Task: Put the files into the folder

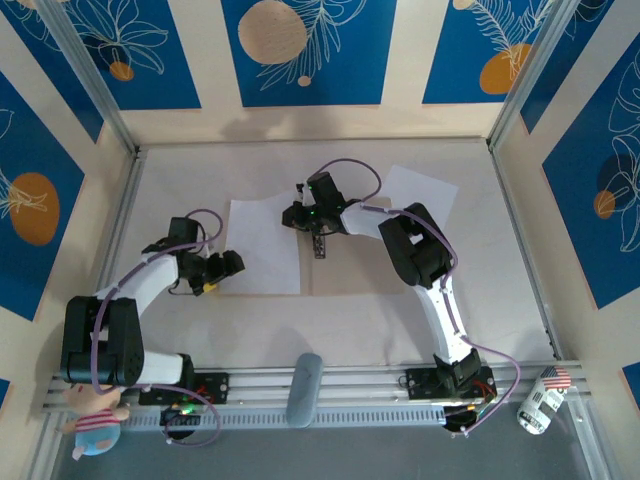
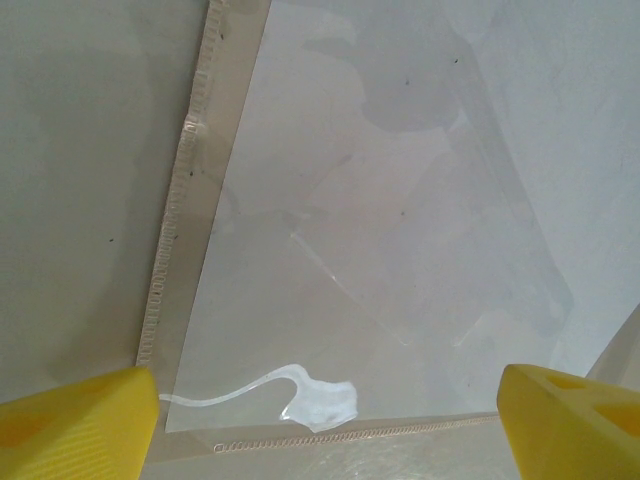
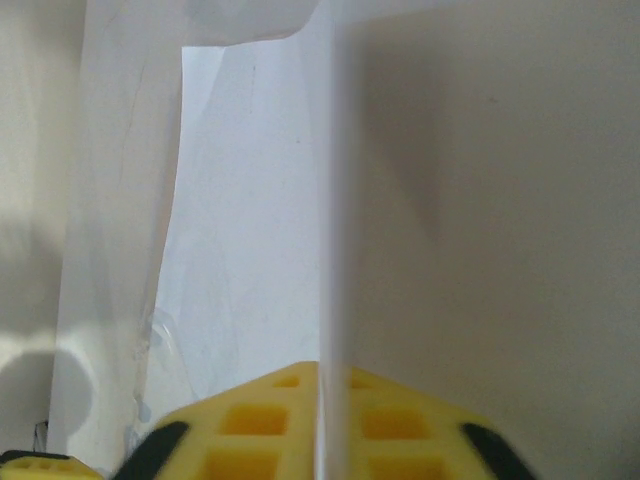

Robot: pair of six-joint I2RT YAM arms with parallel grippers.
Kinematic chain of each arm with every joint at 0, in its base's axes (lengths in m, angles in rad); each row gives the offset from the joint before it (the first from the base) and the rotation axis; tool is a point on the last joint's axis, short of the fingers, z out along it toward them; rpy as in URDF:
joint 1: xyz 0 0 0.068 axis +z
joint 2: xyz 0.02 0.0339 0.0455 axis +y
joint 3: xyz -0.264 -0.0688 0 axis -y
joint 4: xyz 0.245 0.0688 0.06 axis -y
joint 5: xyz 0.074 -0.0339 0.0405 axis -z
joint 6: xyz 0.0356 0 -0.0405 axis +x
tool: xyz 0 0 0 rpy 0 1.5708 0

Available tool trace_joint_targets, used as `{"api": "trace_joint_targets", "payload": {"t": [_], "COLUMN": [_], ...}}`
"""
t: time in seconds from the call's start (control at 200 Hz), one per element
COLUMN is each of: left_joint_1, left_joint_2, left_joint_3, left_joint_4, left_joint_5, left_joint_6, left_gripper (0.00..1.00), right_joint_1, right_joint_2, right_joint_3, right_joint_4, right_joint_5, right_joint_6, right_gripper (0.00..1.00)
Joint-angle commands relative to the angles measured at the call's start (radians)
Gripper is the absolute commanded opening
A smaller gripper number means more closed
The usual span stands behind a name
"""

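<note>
The tan folder (image 1: 350, 272) lies open in the middle of the table. One white file (image 1: 262, 245) rests on its left panel, seen close up in the left wrist view (image 2: 400, 250) beside the folder's edge (image 2: 190, 170). A second file (image 1: 428, 190) lies at the back right, partly under the right arm. My left gripper (image 1: 222, 270) (image 2: 330, 425) hovers open over the near left corner of the sheet, holding nothing. My right gripper (image 1: 318, 232) (image 3: 325, 420) is at the folder's middle, shut on the first white file's edge (image 3: 335, 200), which runs between its yellow fingers (image 3: 250, 420).
A striped can (image 1: 540, 398) stands at the near right by the rail. A doll (image 1: 95, 425) sits at the near left, and a grey object (image 1: 304, 388) lies on the front rail. Patterned walls (image 1: 300, 50) enclose the table on three sides.
</note>
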Motion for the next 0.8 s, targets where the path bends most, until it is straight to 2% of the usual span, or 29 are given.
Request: {"api": "trace_joint_targets", "payload": {"t": [0.0,0.185,0.405,0.61,0.795], "left_joint_1": [0.009,-0.001,-0.071,-0.186,-0.316], "left_joint_2": [-0.025,-0.056,-0.066,-0.028,0.087], "left_joint_3": [0.018,0.068,0.162,0.25,0.355], "left_joint_4": [-0.043,-0.091,-0.14,-0.119,-0.077], "left_joint_5": [-0.019,-0.081,-0.182,-0.252,-0.327], "left_joint_6": [0.015,0.033,0.062,0.093,0.153], "left_gripper": [0.88,0.89,0.9,0.9,0.91], "right_joint_1": [0.004,-0.002,-0.04,-0.093,-0.141], "right_joint_2": [-0.06,-0.127,-0.262,-0.429,-0.522], "right_joint_3": [0.044,0.118,0.129,-0.028,-0.236], "right_joint_4": [-0.061,-0.202,-0.335,-0.407,-0.42], "right_joint_5": [0.007,0.023,0.012,0.08,0.151], "right_joint_6": [-0.043,-0.121,-0.185,-0.2,-0.178], "right_gripper": [0.23,0.4,0.48,0.5,0.49]}}
